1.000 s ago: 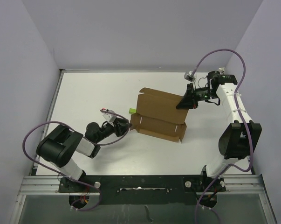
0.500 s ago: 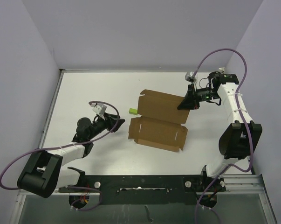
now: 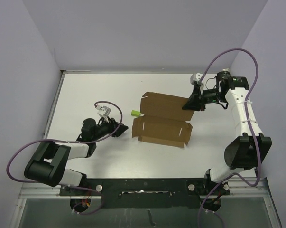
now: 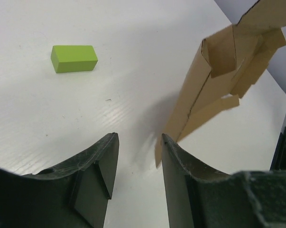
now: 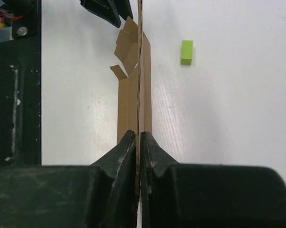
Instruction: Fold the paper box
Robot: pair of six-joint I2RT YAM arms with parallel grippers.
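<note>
Clamping the paper box edge, right tool; left tool agape nearby.

The paper box is held at one corner by the right gripper — a green block is seen beside it.

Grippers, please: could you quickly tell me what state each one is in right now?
Left gripper: open, holding nothing.
Right gripper: fingers shut on an edge of the paper box.
</note>
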